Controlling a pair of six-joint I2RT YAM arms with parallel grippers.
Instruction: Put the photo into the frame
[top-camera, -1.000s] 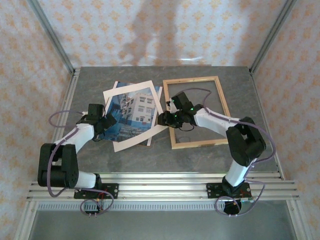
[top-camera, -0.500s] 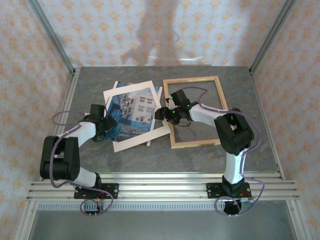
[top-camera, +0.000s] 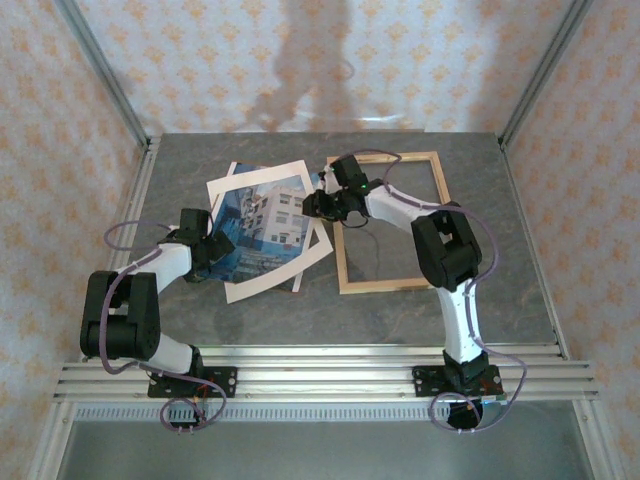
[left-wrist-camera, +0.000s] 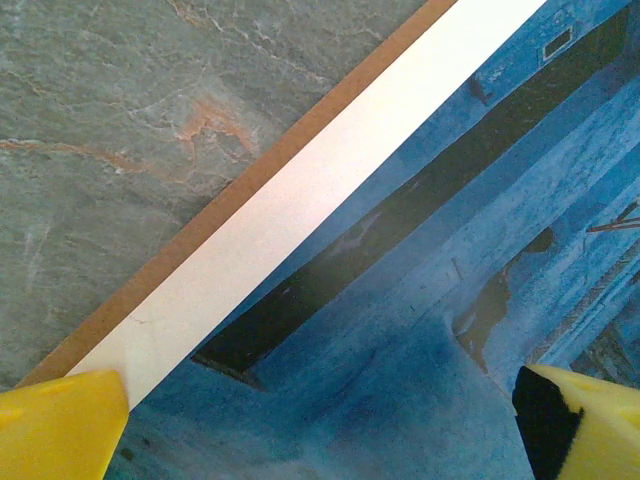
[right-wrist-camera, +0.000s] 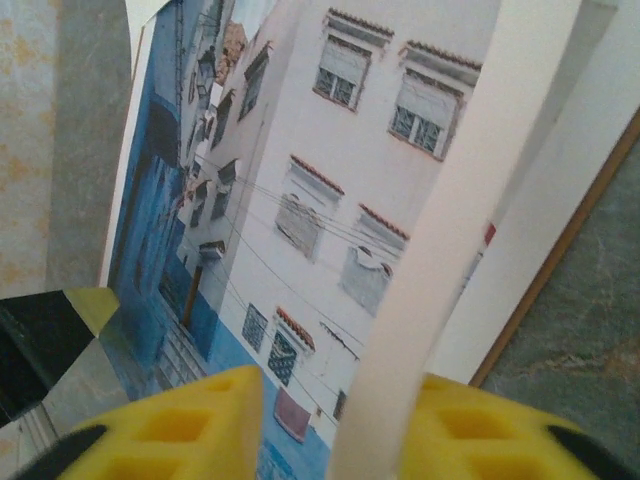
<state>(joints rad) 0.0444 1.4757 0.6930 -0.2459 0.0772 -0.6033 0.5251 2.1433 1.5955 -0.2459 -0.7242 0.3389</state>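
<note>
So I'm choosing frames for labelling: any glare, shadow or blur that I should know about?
Top external view: even light, a soft shadow on the back wall, a pale glare streak at the table's far edge. Left wrist view: the photo and the cream mat are crisp. Right wrist view: the photo's building is sharp, but the mat strip between the right gripper's fingers is soft.

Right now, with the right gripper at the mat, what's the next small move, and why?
Probably close the right gripper on the strip of mat standing between its fingers, then lift it clear. The mat lies over the photo, so the photo can't go to the frame until it's off.
</note>
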